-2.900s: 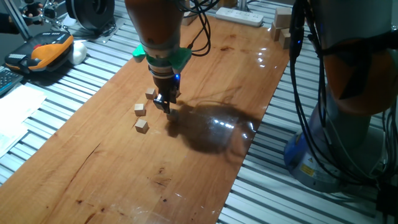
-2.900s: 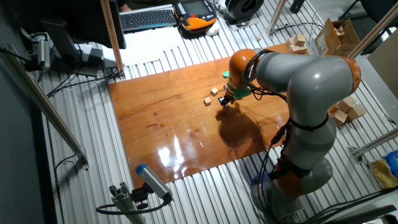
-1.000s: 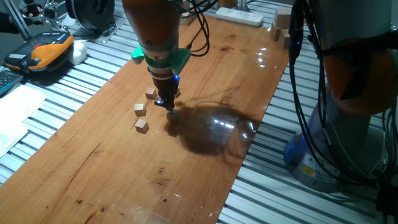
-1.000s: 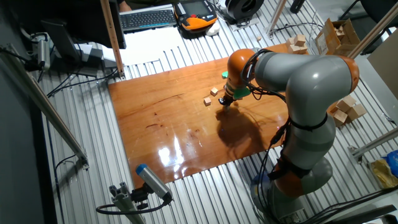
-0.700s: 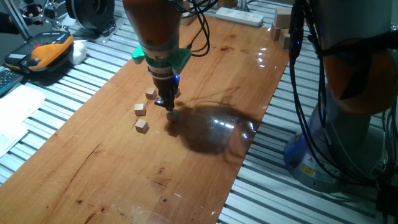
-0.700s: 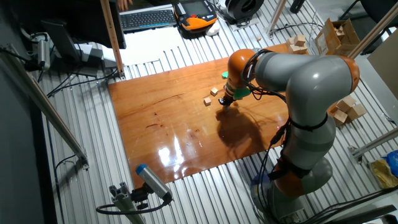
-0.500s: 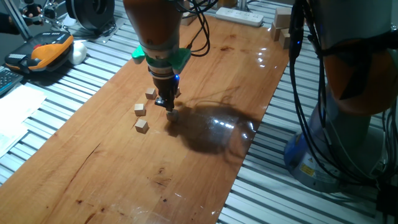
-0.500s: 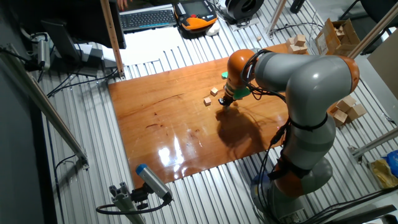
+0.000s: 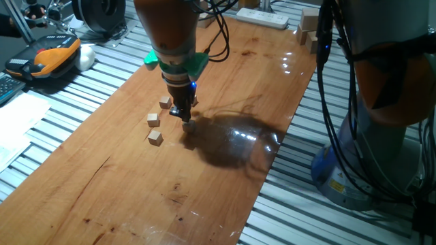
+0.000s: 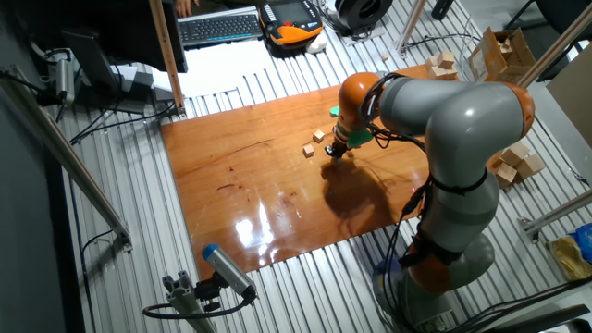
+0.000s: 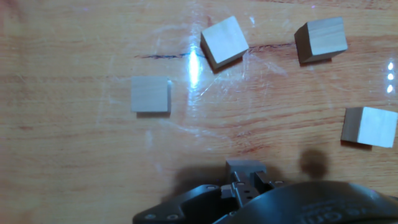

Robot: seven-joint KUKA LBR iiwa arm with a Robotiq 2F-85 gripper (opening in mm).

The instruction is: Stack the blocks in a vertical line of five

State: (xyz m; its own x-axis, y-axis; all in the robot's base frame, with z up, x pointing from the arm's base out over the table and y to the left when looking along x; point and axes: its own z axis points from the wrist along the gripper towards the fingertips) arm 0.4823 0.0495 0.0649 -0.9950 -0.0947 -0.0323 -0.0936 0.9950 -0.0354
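My gripper hangs low over the middle of the wooden table, its thin fingers shut just above one small tan block. In the hand view that block sits right at the gripper on the bottom edge. Loose blocks lie to its left: one, a second and a third. In the hand view, several blocks lie flat and apart on the wood. From the other fixed view the gripper stands beside two blocks.
Larger pale wooden blocks and a white power strip lie at the table's far end. An orange device sits off the left edge. The robot's base stands to the right. A keyboard and a cardboard box lie beyond the table.
Since about three seconds ago the gripper has closed. Over the last second nothing visibly moved.
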